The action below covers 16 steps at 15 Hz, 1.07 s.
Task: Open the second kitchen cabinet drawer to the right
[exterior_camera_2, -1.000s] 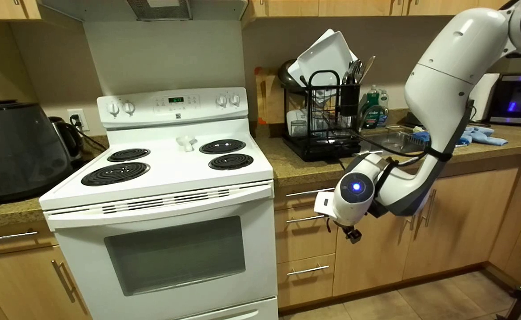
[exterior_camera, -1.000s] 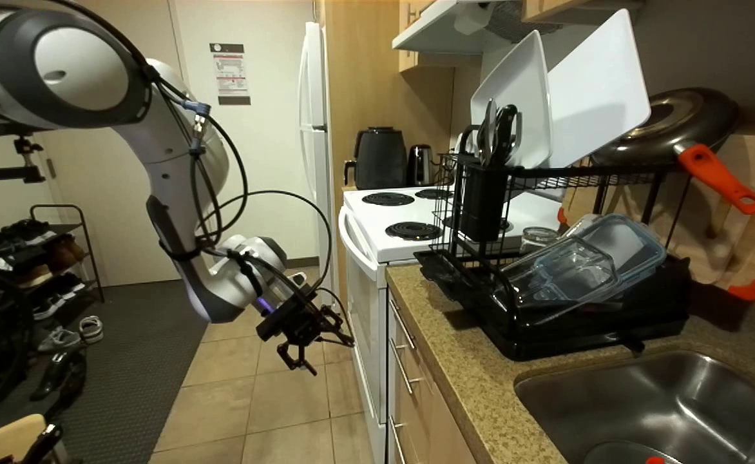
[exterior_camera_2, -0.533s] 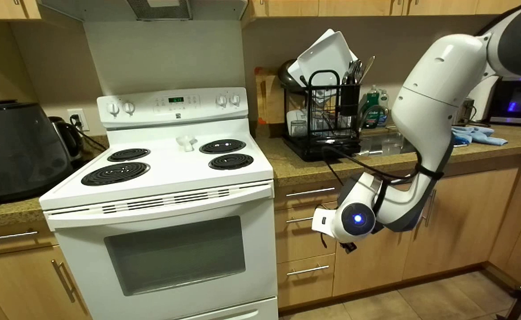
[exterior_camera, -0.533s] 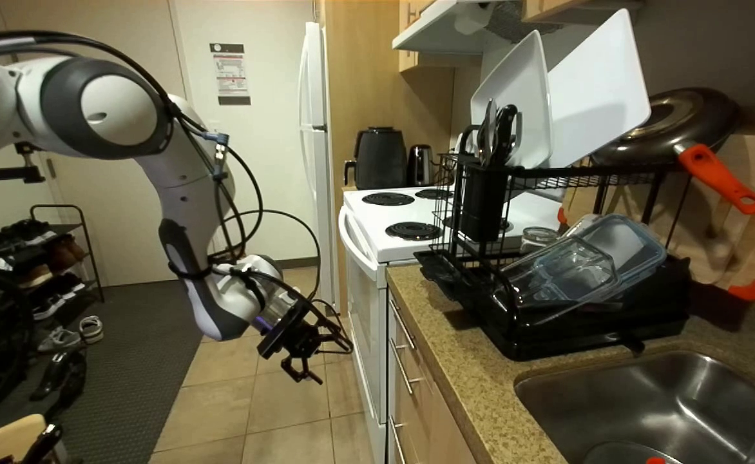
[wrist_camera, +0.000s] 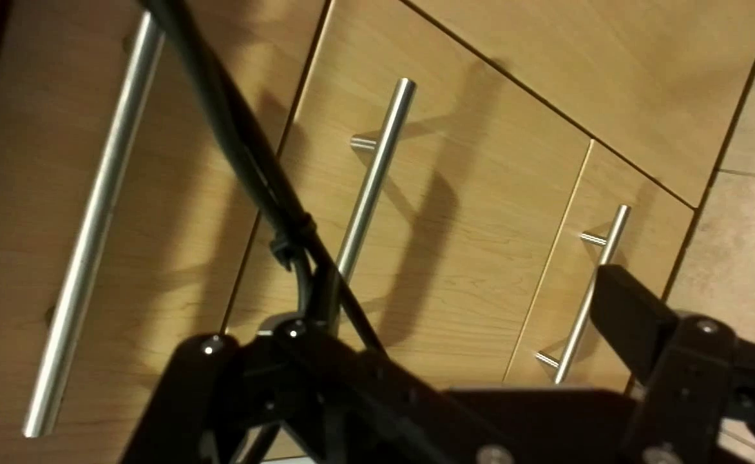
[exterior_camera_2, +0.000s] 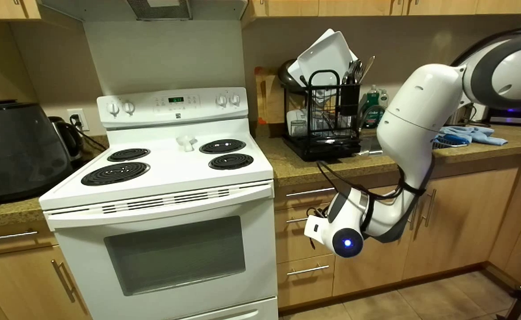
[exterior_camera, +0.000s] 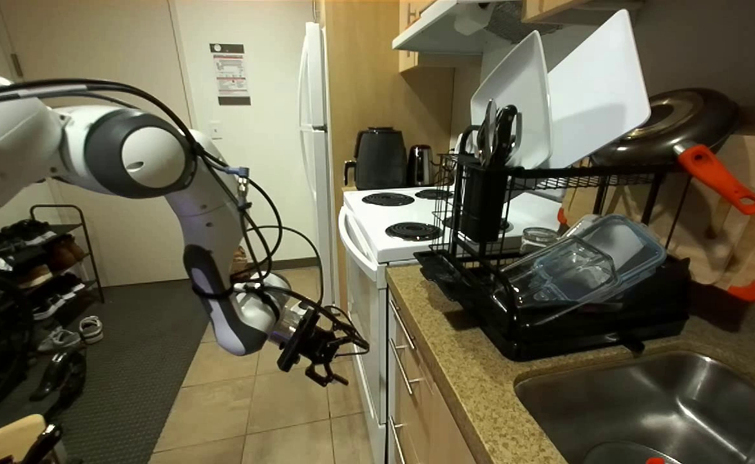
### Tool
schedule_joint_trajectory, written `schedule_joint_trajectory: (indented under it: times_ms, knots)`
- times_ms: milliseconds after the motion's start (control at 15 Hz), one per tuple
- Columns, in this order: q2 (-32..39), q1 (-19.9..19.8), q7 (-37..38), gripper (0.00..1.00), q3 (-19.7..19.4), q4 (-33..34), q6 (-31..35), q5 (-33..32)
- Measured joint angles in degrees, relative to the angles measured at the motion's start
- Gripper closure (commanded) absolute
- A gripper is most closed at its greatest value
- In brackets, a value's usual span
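The kitchen cabinet (exterior_camera_2: 376, 271) has pale beige flat fronts and a speckled brown stone top. Its shallow top drawer (exterior_camera_2: 294, 202), right of the stove, is shut; its inside is hidden. Its long bar handle (wrist_camera: 94, 225) is at the left of the wrist view and also shows in an exterior view (exterior_camera: 401, 324). The middle drawer (wrist_camera: 480, 258) and bottom drawer (wrist_camera: 648, 225) are shut too. My gripper (exterior_camera: 328, 375) is open and empty, apart from the fronts, at roughly middle-drawer height. In the wrist view its jaws (wrist_camera: 468, 322) stand wide apart. In the second exterior view the wrist hides it.
The white stove (exterior_camera_2: 167, 249) adjoins the drawers. A black dish rack (exterior_camera_2: 322, 146) with plates and glass containers stands on the counter. The sink (exterior_camera: 667, 393) is beyond it. Cables (wrist_camera: 242, 148) loop from my wrist before the drawer fronts. A chair (exterior_camera: 17, 438) shows below the arm.
The arm has come down. The gripper has moved lower and toward the cabinet. The drawers stay shut.
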Motion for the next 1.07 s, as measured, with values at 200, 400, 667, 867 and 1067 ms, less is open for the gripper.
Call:
schedule_joint_trajectory:
  times_ms: [200,400,667,867,1067]
  knots:
    - [3.2,0.0,2.1,0.0,0.0,3.4,-2.7,-0.5]
    - [5.8,-0.3,3.9,0.0,0.0,6.9,-5.0,-0.5]
    - [8.7,-1.0,5.7,0.0,0.0,11.3,-6.9,-0.4]
    - [10.7,-1.4,6.5,0.0,0.0,14.4,-7.3,-0.1]
    - [12.8,-1.4,7.6,0.0,0.0,16.8,-7.6,-0.1]
